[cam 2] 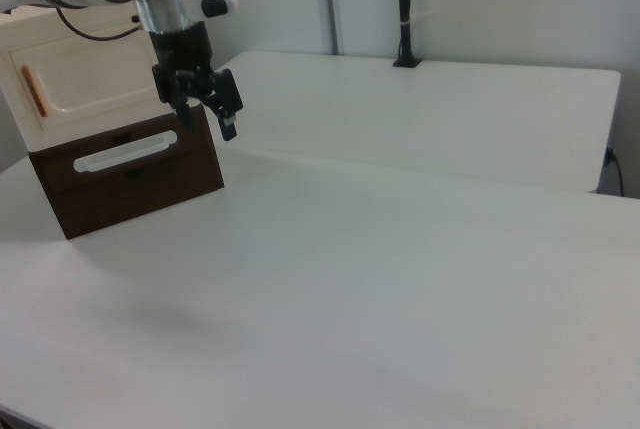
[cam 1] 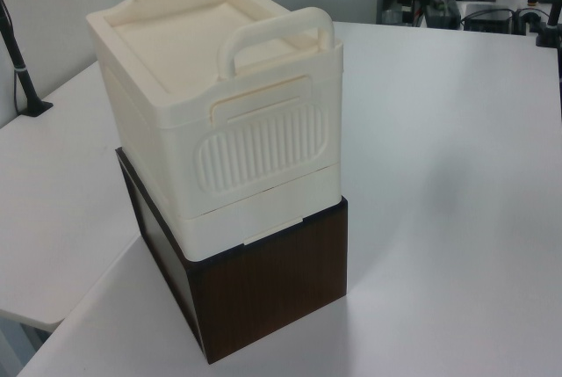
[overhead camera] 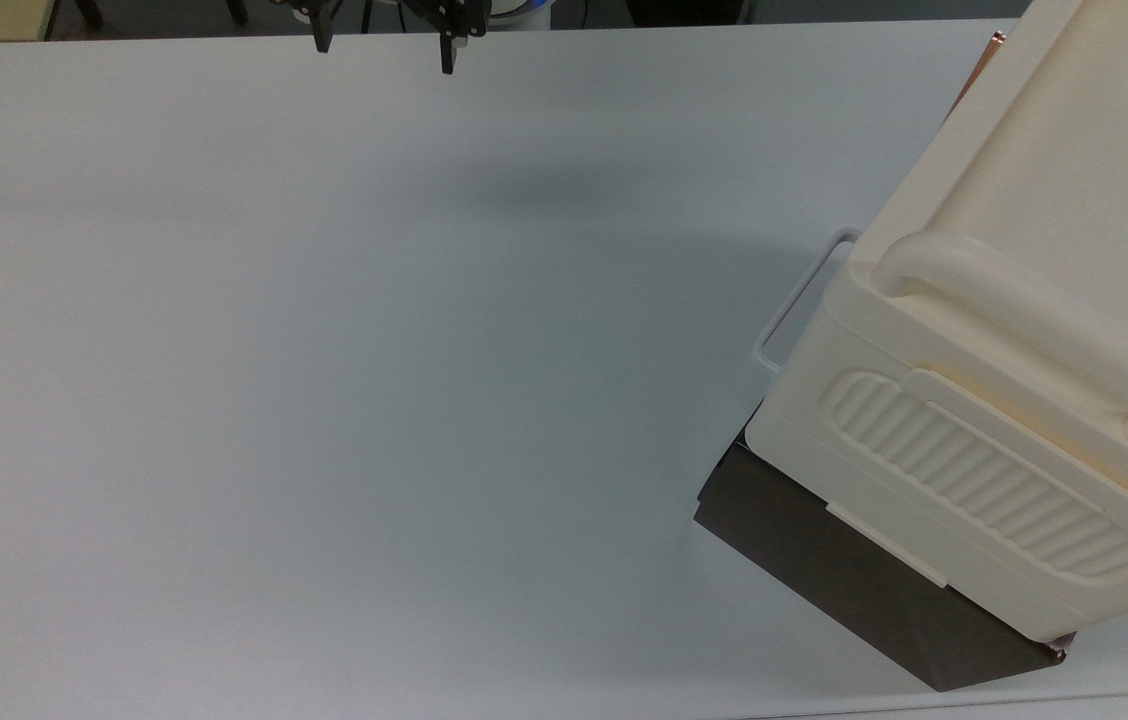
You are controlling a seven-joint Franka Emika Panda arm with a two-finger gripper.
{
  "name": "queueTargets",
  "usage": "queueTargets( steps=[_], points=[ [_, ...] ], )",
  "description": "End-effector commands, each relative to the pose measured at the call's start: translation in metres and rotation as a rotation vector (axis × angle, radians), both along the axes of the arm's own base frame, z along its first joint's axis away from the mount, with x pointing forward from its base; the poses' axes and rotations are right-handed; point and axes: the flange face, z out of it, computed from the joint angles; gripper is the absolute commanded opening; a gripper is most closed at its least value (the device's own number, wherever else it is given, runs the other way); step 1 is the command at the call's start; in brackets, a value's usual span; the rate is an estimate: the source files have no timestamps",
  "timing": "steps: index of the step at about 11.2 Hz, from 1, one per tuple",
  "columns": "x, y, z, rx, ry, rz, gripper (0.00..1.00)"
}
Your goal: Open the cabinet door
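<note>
Approach step, not yet begun on contact: gripper hanging above the white table, fingers apart and empty, well apart from the cabinet at the top view's right. Cabinet door shut flush at the right view's far left, orange bar handle at its left edge, white wire loop handle below on the dark brown base. Next move, as judged: travel across to the door face, jaws aligned around the orange bar handle before closing.

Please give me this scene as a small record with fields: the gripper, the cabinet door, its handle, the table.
gripper: gripper hangs above the table, fingers apart, holding nothing
cabinet: cabinet, cream box on a dark brown base
cabinet door: cabinet door looks closed, flush with the front
door handle: orange bar handle at the right view's left edge of the door
table: white table
</note>
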Motion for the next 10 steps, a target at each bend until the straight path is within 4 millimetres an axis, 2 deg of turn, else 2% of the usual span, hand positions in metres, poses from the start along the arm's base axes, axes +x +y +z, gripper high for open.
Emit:
queueTargets(
  steps=[1,10],
  points=[
    [-0.0093,0.0009,0.0006,0.011,0.019,0.002,1.0],
    [-0.008,0.0012,-0.0001,0.015,0.018,0.019,1.0]
  ],
)
